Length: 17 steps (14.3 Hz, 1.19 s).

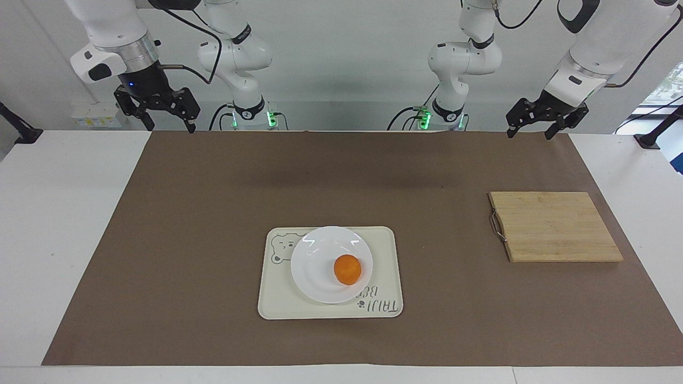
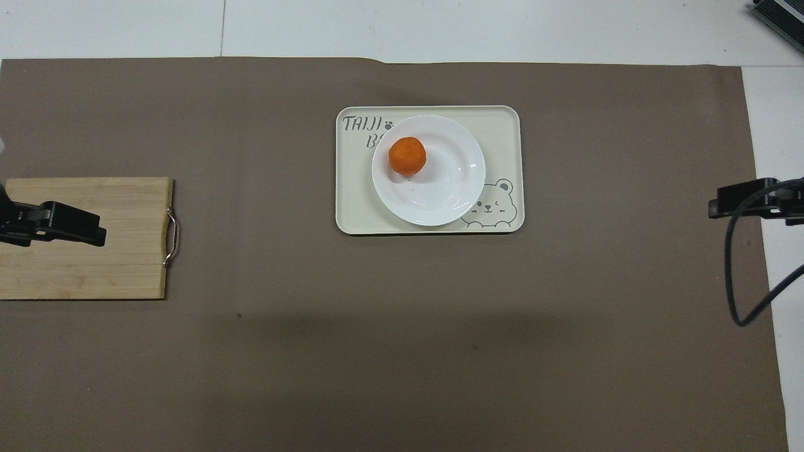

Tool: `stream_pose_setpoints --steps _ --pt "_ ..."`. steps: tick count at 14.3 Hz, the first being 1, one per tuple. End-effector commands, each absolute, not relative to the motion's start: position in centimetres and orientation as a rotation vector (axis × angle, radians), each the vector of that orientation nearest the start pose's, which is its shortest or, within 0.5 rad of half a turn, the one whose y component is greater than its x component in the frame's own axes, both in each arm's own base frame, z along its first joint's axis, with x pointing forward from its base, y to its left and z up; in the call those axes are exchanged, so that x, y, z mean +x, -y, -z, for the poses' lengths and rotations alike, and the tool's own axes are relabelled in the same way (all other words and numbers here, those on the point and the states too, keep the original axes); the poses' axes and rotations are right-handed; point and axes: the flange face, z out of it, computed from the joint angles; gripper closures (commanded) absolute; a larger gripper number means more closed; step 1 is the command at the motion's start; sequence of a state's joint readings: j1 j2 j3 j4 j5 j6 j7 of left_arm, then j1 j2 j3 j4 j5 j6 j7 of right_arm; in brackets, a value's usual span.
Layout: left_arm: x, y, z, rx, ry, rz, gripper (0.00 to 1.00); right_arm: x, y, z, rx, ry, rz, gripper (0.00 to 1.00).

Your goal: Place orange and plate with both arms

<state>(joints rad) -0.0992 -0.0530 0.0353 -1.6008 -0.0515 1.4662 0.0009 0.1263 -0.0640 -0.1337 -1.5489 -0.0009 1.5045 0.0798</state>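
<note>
The orange [image 1: 347,269] lies on the white plate [image 1: 316,266], toward the rim farther from the robots. It also shows in the overhead view [image 2: 407,156] on the plate [image 2: 446,182]. The plate sits on the cream bear tray [image 1: 384,250] in the middle of the brown mat. My right gripper [image 1: 169,128] is open and empty, raised over the mat's corner at the right arm's end; it also shows in the overhead view [image 2: 722,204]. My left gripper [image 1: 529,133] is open and empty, raised at the left arm's end; in the overhead view [image 2: 94,233] it overlaps the board.
A bamboo cutting board [image 1: 555,226] with a metal handle lies on the mat toward the left arm's end. The brown mat [image 1: 213,213] covers most of the white table. A black cable [image 2: 732,276] hangs from the right arm.
</note>
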Motion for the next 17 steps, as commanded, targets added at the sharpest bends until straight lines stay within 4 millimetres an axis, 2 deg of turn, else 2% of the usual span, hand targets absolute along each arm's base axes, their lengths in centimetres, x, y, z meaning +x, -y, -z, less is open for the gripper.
stream_pose_setpoints --steps 1,3,17 --pt "52.8 3.67 -63.51 -3.169 -0.108 -0.111 0.0 52.01 1.41 -67.26 -3.16 -0.065 0.052 0.0" --pt "52.8 3.68 -63.51 -3.171 -0.108 -0.111 0.0 52.26 2.0 -67.12 -3.161 0.002 0.078 0.0" --pt "52.78 3.76 -63.5 -3.17 -0.111 -0.114 0.0 52.05 1.36 -67.0 -3.146 -0.04 0.064 0.0"
